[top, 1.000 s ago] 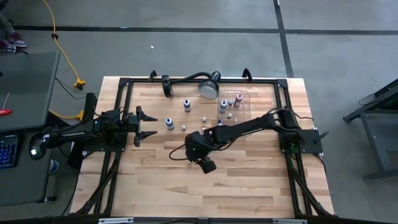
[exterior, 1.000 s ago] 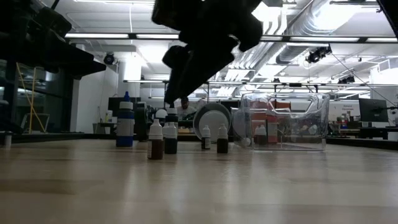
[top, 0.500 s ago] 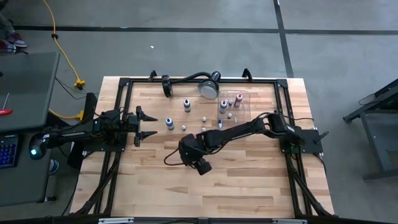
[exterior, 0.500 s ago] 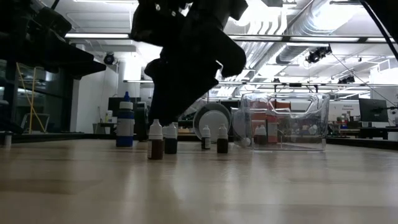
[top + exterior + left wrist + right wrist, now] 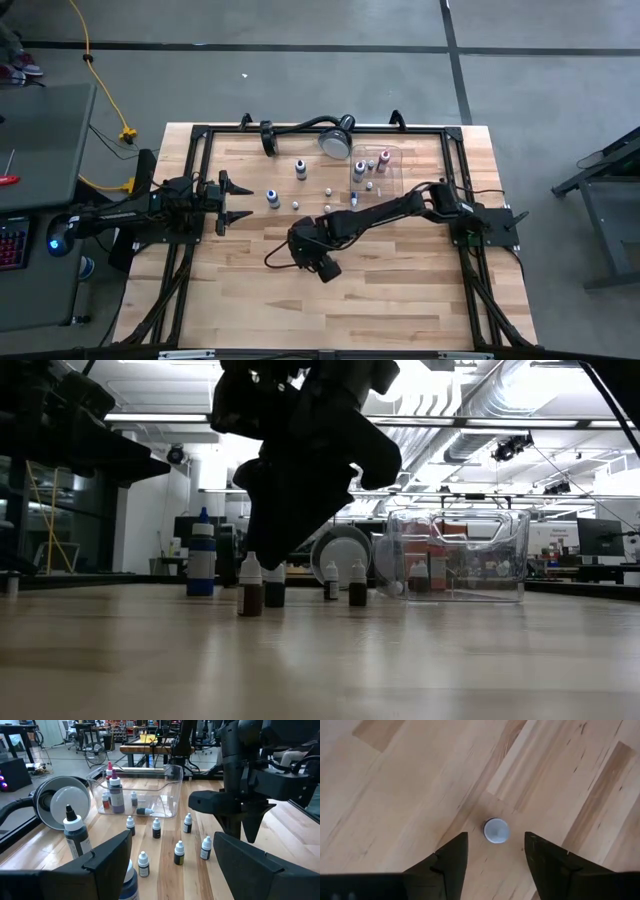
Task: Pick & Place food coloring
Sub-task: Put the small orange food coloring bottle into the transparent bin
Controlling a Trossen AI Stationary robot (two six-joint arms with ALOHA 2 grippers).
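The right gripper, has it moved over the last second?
Yes. In the high view the right gripper has swung away from the clear tray, toward the left arm's side, and now hangs open over a white-capped dropper bottle.

You're looking at a matt, pale wooden table [image 5: 400, 290], a clear glossy plastic tray [image 5: 170, 795], a shiny metal lamp head [image 5: 60, 807] and smooth white-capped plastic bottles [image 5: 179, 853].
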